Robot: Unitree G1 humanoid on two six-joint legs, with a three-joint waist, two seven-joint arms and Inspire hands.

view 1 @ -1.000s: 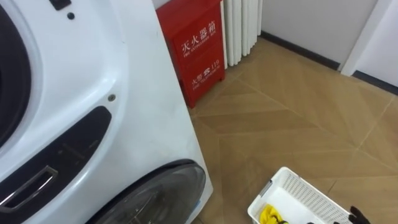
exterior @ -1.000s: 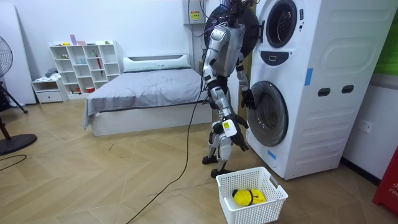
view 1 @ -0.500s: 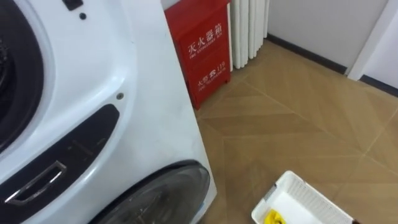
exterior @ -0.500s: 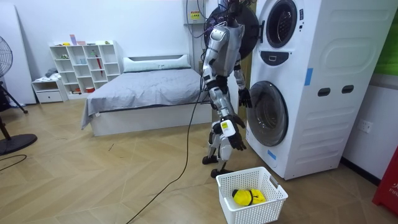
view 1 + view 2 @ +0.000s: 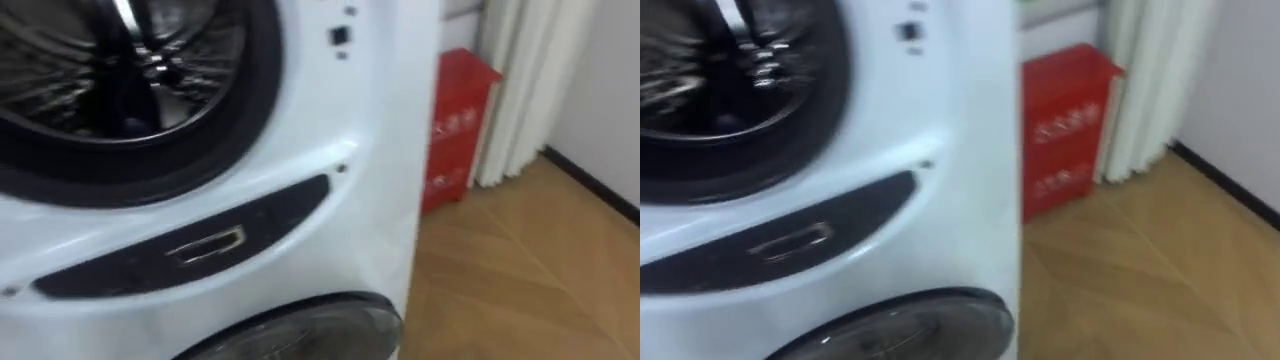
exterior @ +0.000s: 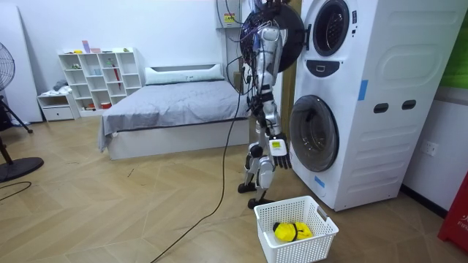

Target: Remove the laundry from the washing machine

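Washing machine stands on wood floor, basket with perhaps clothing nearby.

Bright, even indoor light; soft shadows.

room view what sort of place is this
Most likely a bedroom with a laundry corner: a made bed, a white shelf unit, and a stacked washing machine with a basket before it.

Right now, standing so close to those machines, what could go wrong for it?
The open upper door hangs beside its head, so leaning toward the drum might knock it. The white basket sits on the floor near its feet; a careless sideways step could catch it.
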